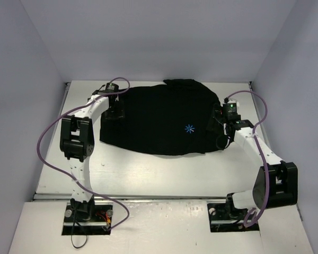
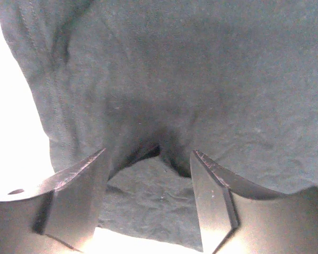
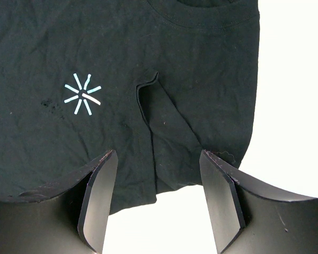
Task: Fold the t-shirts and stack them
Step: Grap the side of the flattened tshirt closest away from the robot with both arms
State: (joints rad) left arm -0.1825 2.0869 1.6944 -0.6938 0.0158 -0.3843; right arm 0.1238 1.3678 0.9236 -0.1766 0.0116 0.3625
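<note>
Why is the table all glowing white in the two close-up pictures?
Left wrist view: the table is washed out to plain white beside the dark t-shirt; right wrist view: the same glare, though the starburst print looks sharp; top view: softer, even light, no glare.

A white desk (image 1: 148,177) stands boxed in by plain pale lavender walls (image 1: 159,37) rising at its far, left and right edges, softly lit, with a metal rail (image 1: 148,197) along its near edge
</note>
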